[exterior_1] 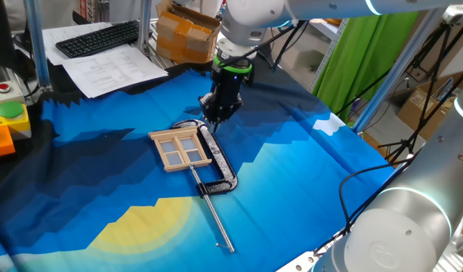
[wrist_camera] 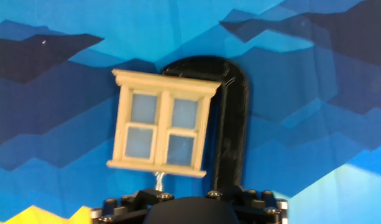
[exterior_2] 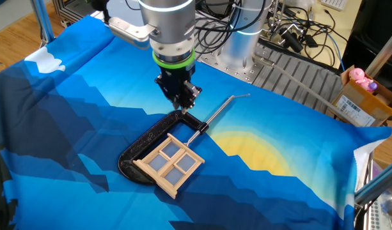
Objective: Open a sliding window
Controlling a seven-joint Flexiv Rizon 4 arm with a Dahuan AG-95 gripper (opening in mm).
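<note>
In the one fixed view, a box with red and green buttons (exterior_1: 6, 115) sits at the far left edge of the table, and behind it a black keyboard (exterior_1: 97, 38) rests on white sheets of paper (exterior_1: 114, 70). A blue cloth (exterior_1: 291, 174) with darker mountain shapes and a yellow sun covers the table. Near the middle of the cloth lies the sliding window (exterior_1: 180, 148), a small frame of pale wood with four panes, resting on top of a black clamp (exterior_1: 220, 160) that curves round its far and right sides. The clamp's silver rod (exterior_1: 214, 215) runs from the window's near edge toward the front of the table. Just right of the window's far corner the gripper (exterior_1: 214, 117) points straight down, low over the clamp's curved end; its fingers look drawn close together, but whether they are fully shut, or pinching anything, cannot be told. A cardboard box (exterior_1: 187, 33) stands behind the arm, and a green curtain (exterior_1: 367, 53) hangs at the right.
</note>
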